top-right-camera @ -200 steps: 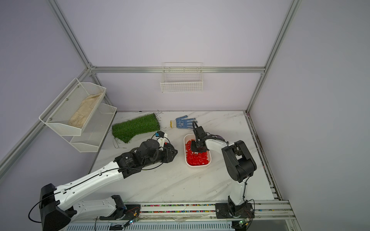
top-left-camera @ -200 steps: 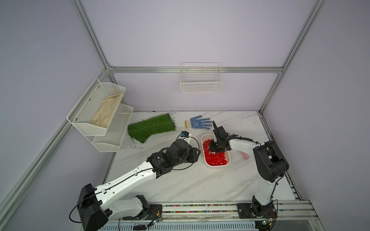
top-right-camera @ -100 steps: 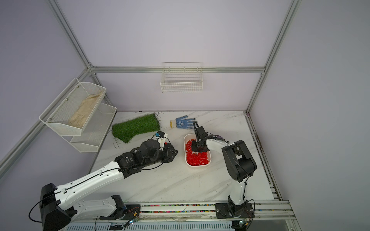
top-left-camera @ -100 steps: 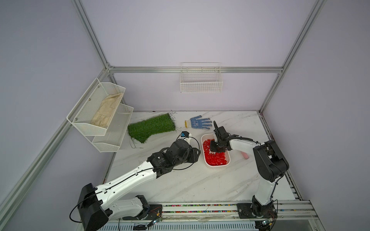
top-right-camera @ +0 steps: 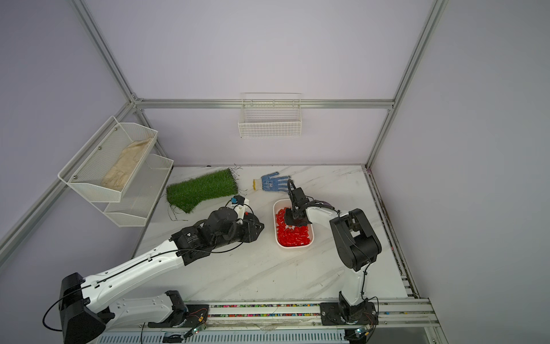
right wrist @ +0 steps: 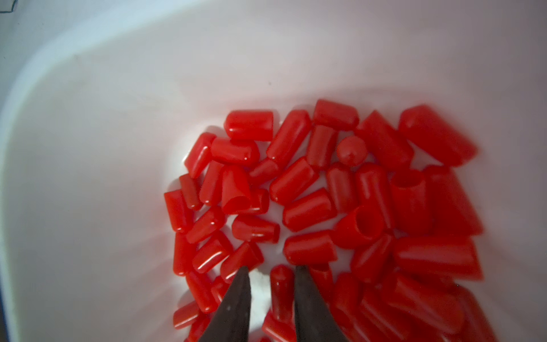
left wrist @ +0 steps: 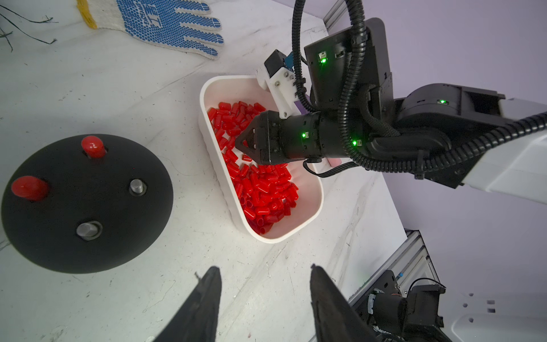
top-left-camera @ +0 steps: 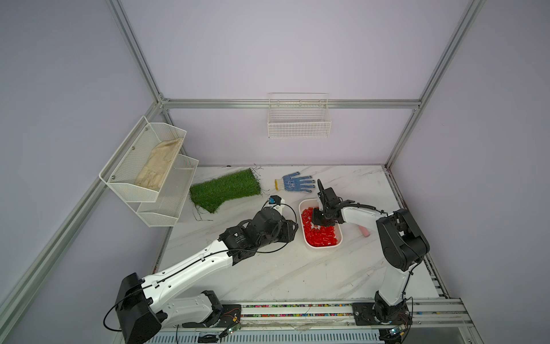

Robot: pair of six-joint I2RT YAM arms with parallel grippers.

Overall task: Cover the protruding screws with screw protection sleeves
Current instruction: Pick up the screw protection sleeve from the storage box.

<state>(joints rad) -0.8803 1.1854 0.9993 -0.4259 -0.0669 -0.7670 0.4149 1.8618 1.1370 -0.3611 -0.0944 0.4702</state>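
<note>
**A:** Where do the two tools stand?

**B:** The left tool (left wrist: 263,268) hangs over the white marbled surface (left wrist: 142,88). Its two dark fingers are well apart, with nothing between them.

**A:** And the right tool?

**B:** The right tool (right wrist: 271,268) is down inside the white rounded plastic tray (left wrist: 278,237), with its tips among the small bright red plastic screw protection sleeves (left wrist: 263,189). Its jaws are narrowly apart and straddle one lying sleeve (right wrist: 281,293). One finger seems to touch it and a gap shows at the other, so nothing is clamped.

**A:** Where are the screws?

**B:** They are on the black round dome-shaped base (left wrist: 74,207), which sits on the surface just beside the tray. Two of the protruding screws (left wrist: 137,186) stand bare as silvery metal studs. The other two wear red caps (left wrist: 93,146).

**A:** Anything else nearby?

**B:** A white knitted glove with blue dots (left wrist: 165,23) lies flat beyond the tray. In both top views the left arm hides the base.
</note>
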